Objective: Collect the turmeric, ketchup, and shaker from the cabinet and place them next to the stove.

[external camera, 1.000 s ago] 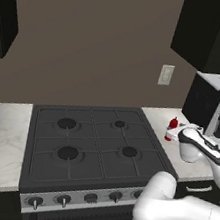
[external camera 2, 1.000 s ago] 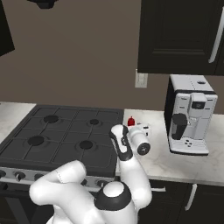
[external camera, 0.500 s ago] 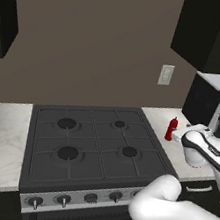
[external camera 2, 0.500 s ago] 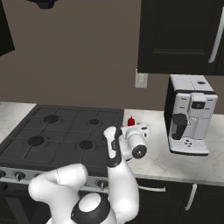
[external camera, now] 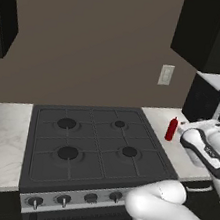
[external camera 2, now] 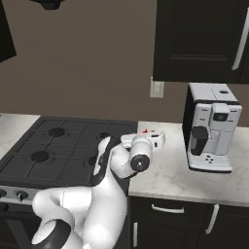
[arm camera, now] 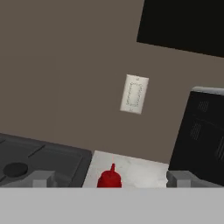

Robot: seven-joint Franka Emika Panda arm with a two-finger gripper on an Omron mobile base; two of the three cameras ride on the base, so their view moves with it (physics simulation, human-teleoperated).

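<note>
The ketchup, a slim red bottle, stands upright on the pale counter just right of the stove. My gripper hovers a little to its right, open and holding nothing. In the hand view the ketchup sits beyond and between my gripper's two wide-apart fingertips. In the right base view only the ketchup's red tip shows behind my hand. The black cabinet hangs on the wall above the counter, its door shut. The turmeric and shaker are out of view.
A black-and-white coffee machine stands on the counter right of the ketchup, close to my hand. A wall outlet sits above the counter. Bare marble counter runs in front of the machine.
My hand has drawn back to the right, a little away from the ketchup, and the arm's elbow has swung lower. The ketchup has stayed where it stands.
</note>
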